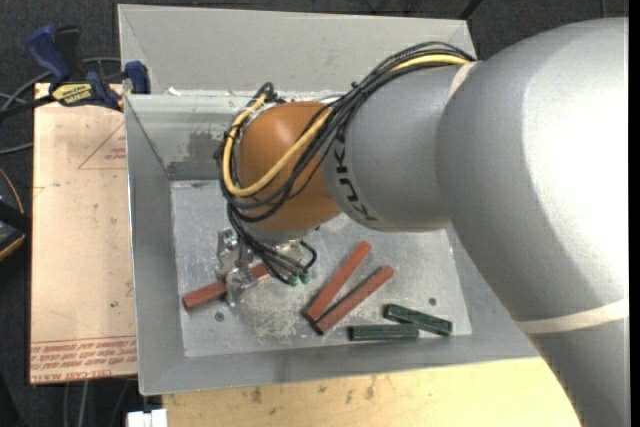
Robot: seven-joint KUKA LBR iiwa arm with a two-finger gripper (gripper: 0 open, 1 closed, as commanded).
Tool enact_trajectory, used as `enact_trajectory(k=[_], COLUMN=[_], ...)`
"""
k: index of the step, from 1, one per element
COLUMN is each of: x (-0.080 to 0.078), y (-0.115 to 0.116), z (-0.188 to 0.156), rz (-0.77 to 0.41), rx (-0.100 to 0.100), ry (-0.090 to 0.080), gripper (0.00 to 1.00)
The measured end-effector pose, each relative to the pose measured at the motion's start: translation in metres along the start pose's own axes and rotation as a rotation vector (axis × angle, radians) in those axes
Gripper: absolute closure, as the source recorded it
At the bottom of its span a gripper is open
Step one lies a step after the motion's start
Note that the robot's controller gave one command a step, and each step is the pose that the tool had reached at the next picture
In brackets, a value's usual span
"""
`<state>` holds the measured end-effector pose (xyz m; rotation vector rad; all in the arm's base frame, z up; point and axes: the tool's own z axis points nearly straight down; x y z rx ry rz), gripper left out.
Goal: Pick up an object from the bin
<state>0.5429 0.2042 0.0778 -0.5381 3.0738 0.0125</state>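
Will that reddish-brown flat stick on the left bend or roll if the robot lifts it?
The reddish-brown flat stick lies dead straight, so it's probably stiff. Its flat faces suggest it won't roll. It's thin, so likely light.

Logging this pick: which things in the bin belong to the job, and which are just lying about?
In the job: gripper, left red stick under it.
Lying about: middle red sticks, green sticks.

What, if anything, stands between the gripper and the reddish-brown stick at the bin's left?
Nothing visible does. The gripper is down right at that reddish-brown stick, over its middle. The pair of reddish-brown sticks and the dark green sticks lie apart, toward the view's right.
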Motion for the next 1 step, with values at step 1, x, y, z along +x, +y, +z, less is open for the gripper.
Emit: enact_trajectory(k=[1], x=[-0.0218], y=[-0.008], z=[-0.1569], rz=[-0.025], rx=[0.003], ry=[0.014], gripper=[1.0])
